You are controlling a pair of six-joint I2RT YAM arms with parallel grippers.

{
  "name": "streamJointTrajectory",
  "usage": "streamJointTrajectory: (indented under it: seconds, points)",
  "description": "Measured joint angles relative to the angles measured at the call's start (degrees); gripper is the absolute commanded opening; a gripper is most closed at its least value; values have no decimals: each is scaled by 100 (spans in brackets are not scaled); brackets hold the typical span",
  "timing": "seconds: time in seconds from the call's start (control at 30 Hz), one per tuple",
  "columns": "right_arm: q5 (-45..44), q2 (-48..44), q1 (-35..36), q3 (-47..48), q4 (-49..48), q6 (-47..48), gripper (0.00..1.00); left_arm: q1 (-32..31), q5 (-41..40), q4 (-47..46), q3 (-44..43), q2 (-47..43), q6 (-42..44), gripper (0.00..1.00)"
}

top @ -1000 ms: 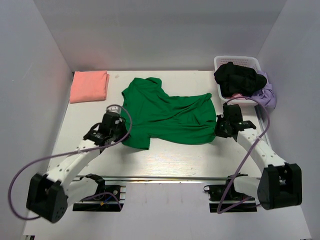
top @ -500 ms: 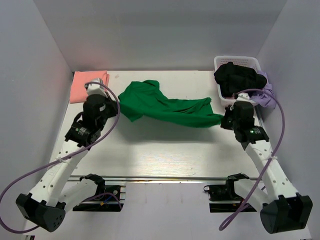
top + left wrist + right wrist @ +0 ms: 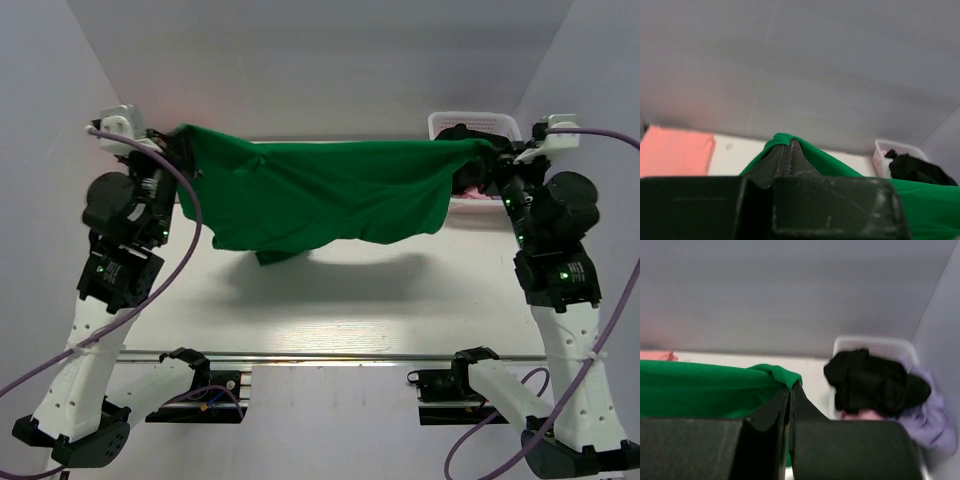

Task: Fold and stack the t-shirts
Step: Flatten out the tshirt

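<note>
The green shirt (image 3: 320,190) is up in the air, pulled out wide like washing on a line. Its loose bottom edge hangs above the white table (image 3: 330,300). One top corner of the shirt is right in front of the white basket (image 3: 478,120). The right gripper (image 3: 490,150) pinches that corner tight, with its two fingers squeezed together on the cloth. The other top corner is far to the left of the basket. The left gripper (image 3: 180,140) pinches that one tight the same way, and a bit of green pokes out over its fingertips. Both arms stand tall, one at each end of the shirt. The pink shirt (image 3: 675,150) lies flat and folded on the table, far to the left of the basket, by the back wall. Inside the basket sits a heap of black clothes (image 3: 870,380). A purple cloth (image 3: 930,410) hangs over the basket's right side.
</note>
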State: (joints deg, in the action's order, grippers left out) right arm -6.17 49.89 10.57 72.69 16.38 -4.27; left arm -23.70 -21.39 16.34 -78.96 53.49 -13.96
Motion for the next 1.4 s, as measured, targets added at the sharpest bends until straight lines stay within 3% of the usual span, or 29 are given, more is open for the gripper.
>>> streamJointTrajectory:
  seconds: [0.2, 0.5, 1.0, 1.4]
  points:
    - [269, -50, 4, 1034, 57, 411, 0, 0, 129, -101, -962, -7, 533, 0]
    - [529, -289, 4, 1989, 463, 708, 0, 0, 599, 61, -1617, -243, 940, 0]
    - [619, -1401, 4, 1740, 872, 433, 0, 0, 1456, 774, -2621, -483, 942, 0]
    - [555, -1958, 4, 909, 791, 9, 0, 0, 1825, 841, -2315, -752, 748, 0]
